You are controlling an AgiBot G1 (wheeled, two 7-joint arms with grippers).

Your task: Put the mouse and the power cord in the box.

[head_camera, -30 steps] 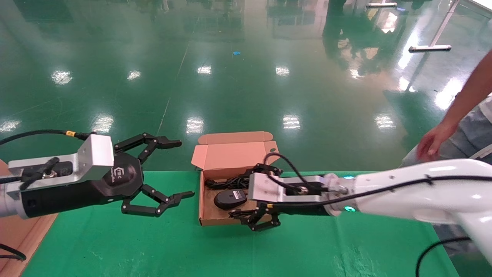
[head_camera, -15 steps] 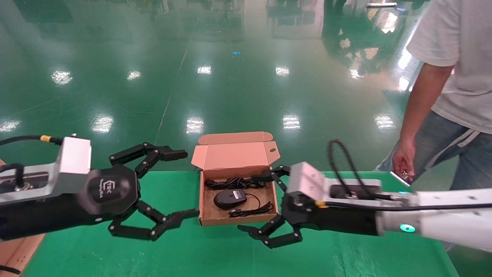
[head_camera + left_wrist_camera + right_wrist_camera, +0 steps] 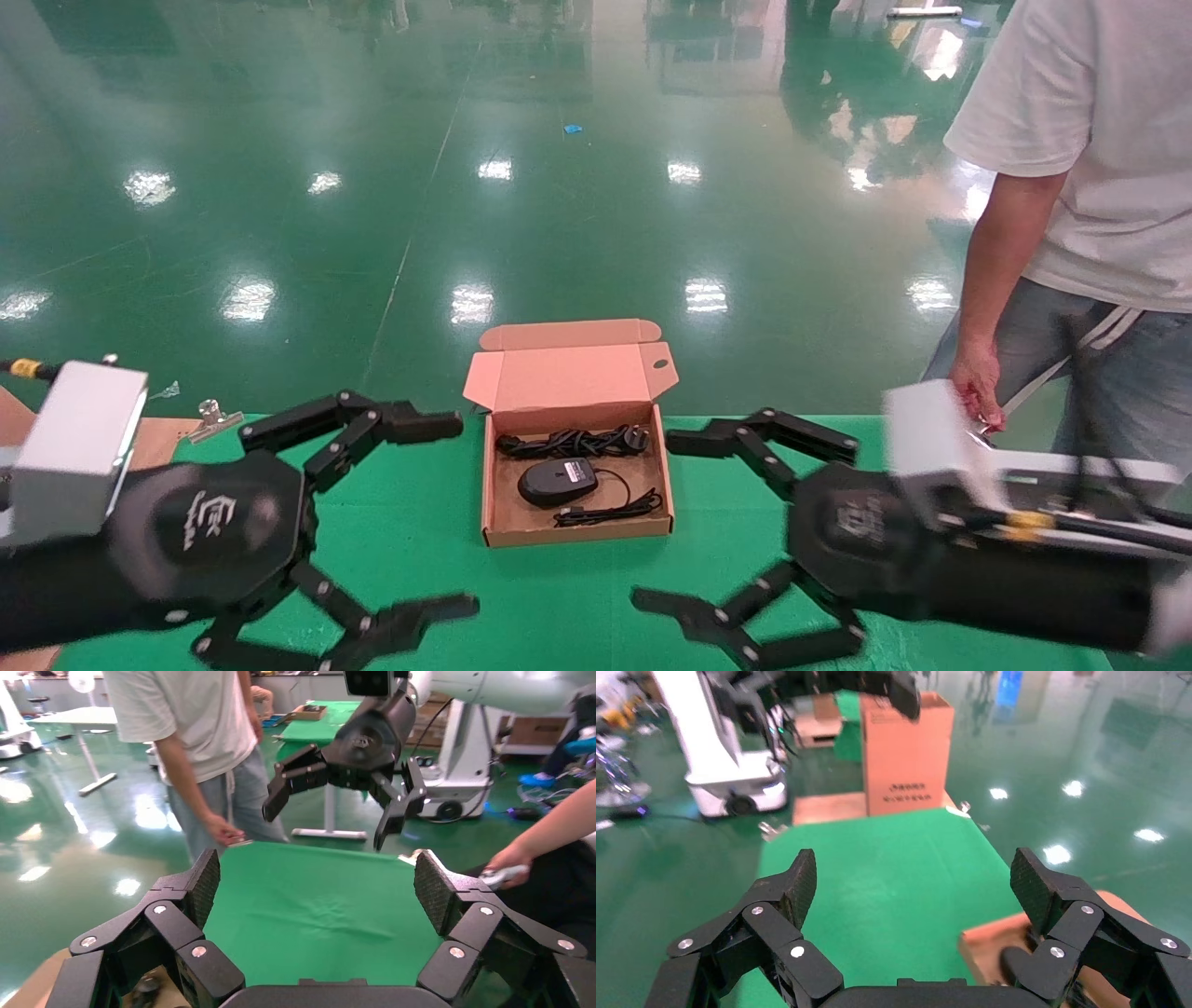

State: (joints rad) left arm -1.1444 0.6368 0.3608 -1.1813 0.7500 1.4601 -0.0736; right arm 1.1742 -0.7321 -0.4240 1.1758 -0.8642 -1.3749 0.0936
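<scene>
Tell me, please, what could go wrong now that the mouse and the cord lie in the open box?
1. The box has its lid up; the power cord and the mouse would probably spill if it were bumped.
2. A person's hand is at the table edge beside the open right gripper; a swing could hit it.
3. The open left gripper flanks the box too.

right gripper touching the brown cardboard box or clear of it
Apart. In the head view the open right gripper sits to the right of the shallow brown cardboard box, with a strip of green table showing between them.
</scene>
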